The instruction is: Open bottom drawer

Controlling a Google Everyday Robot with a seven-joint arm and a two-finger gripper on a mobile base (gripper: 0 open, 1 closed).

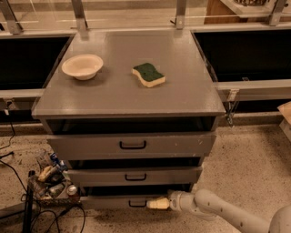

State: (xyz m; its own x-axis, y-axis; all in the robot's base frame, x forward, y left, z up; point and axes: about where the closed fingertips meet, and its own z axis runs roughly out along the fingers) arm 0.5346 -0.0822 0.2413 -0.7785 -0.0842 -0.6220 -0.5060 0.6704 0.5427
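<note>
Grey-white robot arm [218,211], round and smooth, comes in from the bottom right corner, low over the speckled stone floor [245,154]. At its end is the cream-coloured gripper [158,204]. It points left and sits right at the front of the slim grey metal bottom drawer [109,202], just beside the small black bar handle [137,204]. I cannot tell how far open the gripper is, but it does not have hold of the handle.

The bottom drawer is the lowest of three in the grey metal cabinet, close to the floor. A dark gap shows above its front.

To the left of it, on the floor, is a little wire basket of jumbled small things [52,182], with black cables [13,168] lying near.

Above the bottom drawer is the mid-sized grey drawer front [91,176] with its own black handle. Above that is the tallest, widest grey drawer front [82,145], also with a black handle and a dark gap over it.

On the flat grey cabinet top [150,98] sits a round cream bowl [82,66] on the left, standing upright. A sponge with a green top and yellow underside [148,74] lies near the middle, well apart from the bowl.

Behind the cabinet stand shiny metal posts [80,13], and there are dark openings [245,52] on both sides.
</note>
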